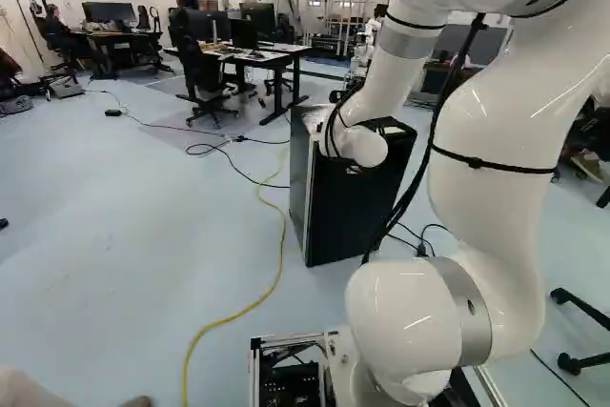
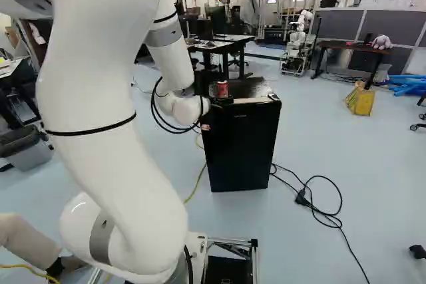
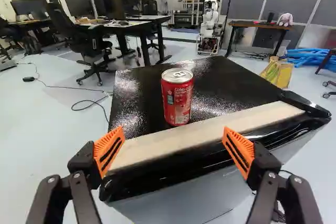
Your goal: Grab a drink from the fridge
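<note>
Left base view: black fridge (image 1: 348,212) standing ahead of arm (image 1: 496,140), yellow cable (image 1: 280,250) snaking across floor (image 1: 105,235) near it.
Right base view: red can (image 2: 221,89) sitting on fridge top, claw (image 2: 216,112) near its front edge.
Wrist view: claw's spread wide, totally released. Can's upright ahead, pretty much centred, just past pale strip (image 3: 210,129).

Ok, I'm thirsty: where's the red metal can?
In the wrist view, the can stands on the glossy black fridge, ahead of the open black gripper.

Yellow cable (image 1: 282,245) on floor (image 1: 114,235), office chair (image 3: 89,45) beside desk (image 3: 135,25), grey partitions (image 3: 291,4), yellow bag (image 2: 363,101), blue tubes (image 3: 315,57)
</note>
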### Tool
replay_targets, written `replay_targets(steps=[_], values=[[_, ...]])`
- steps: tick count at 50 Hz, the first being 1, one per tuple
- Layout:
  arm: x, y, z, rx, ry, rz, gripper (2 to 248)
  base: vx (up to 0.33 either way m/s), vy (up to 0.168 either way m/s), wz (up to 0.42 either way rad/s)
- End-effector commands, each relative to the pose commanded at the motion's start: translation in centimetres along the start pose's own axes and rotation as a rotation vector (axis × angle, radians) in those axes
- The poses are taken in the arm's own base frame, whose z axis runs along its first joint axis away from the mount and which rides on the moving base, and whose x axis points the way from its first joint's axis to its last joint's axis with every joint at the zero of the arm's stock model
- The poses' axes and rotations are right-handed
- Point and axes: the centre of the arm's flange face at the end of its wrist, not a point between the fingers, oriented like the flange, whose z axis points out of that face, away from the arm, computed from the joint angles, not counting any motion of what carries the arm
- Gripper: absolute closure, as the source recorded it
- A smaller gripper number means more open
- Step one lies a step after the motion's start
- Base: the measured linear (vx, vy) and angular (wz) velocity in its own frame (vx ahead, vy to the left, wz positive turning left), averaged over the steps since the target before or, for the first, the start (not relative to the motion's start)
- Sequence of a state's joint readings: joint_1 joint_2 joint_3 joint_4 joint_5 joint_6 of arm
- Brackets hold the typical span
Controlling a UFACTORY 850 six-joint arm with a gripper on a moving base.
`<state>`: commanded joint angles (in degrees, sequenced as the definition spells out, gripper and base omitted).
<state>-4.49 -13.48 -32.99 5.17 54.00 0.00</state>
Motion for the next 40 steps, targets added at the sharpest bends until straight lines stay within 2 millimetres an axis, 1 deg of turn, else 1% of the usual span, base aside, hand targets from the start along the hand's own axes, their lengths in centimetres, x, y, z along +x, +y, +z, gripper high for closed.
replay_targets(steps=[40], values=[[0.7,0.6,3.2,-0.017,0.014,0.006,3,0.0,0.0,0.0]])
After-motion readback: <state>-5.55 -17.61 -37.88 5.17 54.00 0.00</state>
